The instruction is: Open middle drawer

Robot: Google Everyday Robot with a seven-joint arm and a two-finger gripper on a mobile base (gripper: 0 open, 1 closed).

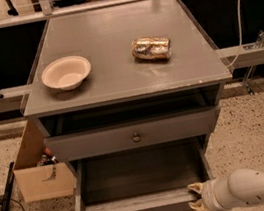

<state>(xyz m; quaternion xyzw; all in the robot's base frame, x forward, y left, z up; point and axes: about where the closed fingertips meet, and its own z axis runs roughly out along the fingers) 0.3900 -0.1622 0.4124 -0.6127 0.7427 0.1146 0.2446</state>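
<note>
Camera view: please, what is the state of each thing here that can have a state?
middle drawer: pulled far out, open.
upper drawer: partly open.
bowl: upright, empty, on the cabinet top.
can: crushed, lying on its side.
cardboard box: open at the top.
gripper: at the right end of the middle drawer's front.

No legible text, labels or nos. anywhere I can see from my remote seat; end effector (195, 196) at front-right corner of middle drawer (130, 210).
</note>
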